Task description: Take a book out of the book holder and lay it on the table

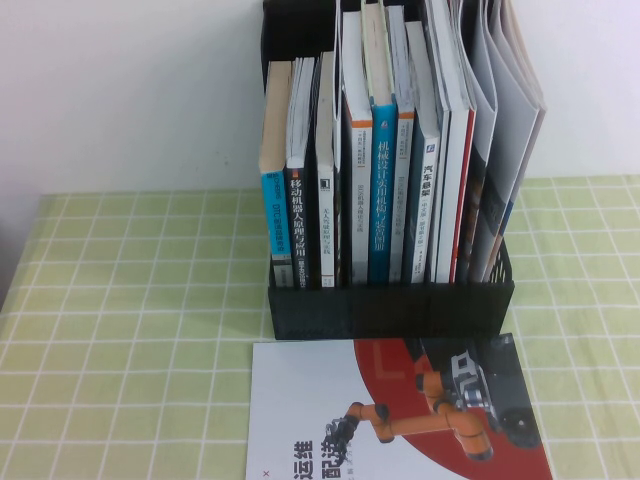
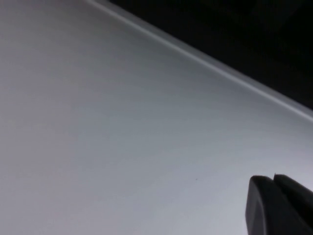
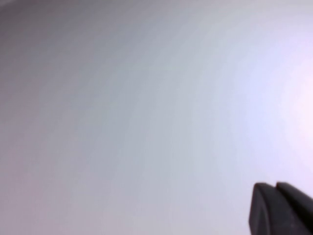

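The black book holder (image 1: 390,308) stands upright at the middle of the table (image 1: 120,320), full of books. Thin, floppy pale grey booklets (image 1: 512,95) lean in its rightmost slot. Their covers are turned away, so I cannot tell which is the book with the tan stripe. Neither arm shows in the high view. My left gripper (image 2: 274,179) is shut and empty, facing a blank pale grey surface with a dark band beyond its edge. My right gripper (image 3: 275,185) is shut and empty, facing a blank pale surface.
A white booklet with an orange robot arm on a red circle (image 1: 395,415) lies flat just in front of the holder. Thick books with blue and black spines (image 1: 383,190) fill the left and middle slots. A white wall stands behind.
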Robot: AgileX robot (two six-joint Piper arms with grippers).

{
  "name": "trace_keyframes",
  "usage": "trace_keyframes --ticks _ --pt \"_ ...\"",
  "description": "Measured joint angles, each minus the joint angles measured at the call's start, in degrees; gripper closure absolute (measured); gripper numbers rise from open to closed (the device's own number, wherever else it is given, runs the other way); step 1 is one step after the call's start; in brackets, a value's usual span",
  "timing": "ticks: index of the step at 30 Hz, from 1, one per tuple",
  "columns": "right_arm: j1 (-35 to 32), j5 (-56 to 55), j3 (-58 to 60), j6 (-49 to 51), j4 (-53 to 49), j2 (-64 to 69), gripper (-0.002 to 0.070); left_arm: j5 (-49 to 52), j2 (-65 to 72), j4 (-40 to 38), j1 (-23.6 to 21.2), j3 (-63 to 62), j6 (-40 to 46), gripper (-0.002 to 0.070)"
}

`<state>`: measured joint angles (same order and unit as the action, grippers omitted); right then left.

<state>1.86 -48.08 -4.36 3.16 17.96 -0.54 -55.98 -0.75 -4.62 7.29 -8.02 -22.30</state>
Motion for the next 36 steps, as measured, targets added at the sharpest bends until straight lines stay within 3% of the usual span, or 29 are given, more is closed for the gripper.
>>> trace_keyframes --ticks 2,6,15,20,23,28,31,34,36 --pt "0.00 0.81 -5.55 -0.13 -2.91 0.00 0.0678 5.96 0.00 3.80 0.00 -7.35 -0.51 0.0678" --pt "0.00 6.42 -18.21 -0.42 -8.91 0.68 0.0678 27.41 0.08 8.92 0.00 -22.98 -6.23 0.0678" --pt "0.00 26.85 -40.86 3.50 -14.72 18.36 0.0678 72.02 17.16 9.79 0.00 -46.19 -9.53 0.0678" --pt "0.00 36.69 -43.55 2.14 -14.84 26.35 0.0678 85.69 26.09 11.43 0.00 -47.77 -1.46 0.0678" --pt "0.00 41.59 -43.40 -3.16 -14.84 28.99 0.0678 88.74 29.78 11.46 0.00 -47.77 1.86 0.0678" --pt "0.00 53.54 -43.33 -3.86 -14.47 30.41 0.0678 90.60 37.24 3.94 0.00 -47.77 4.52 0.0678" --pt "0.00 65.52 -43.33 -2.56 -13.59 31.75 0.0678 90.60 43.13 -4.18 0.00 -47.77 11.37 0.0678" --pt "0.00 75.13 -43.20 -3.16 -13.47 34.05 0.0678 90.60 49.91 -17.89 0.00 -47.77 25.13 0.0678" --pt "0.00 80.18 -43.20 -3.16 -12.05 35.64 0.0678 90.74 55.09 -30.44 0.84 -47.77 38.84 0.0678"
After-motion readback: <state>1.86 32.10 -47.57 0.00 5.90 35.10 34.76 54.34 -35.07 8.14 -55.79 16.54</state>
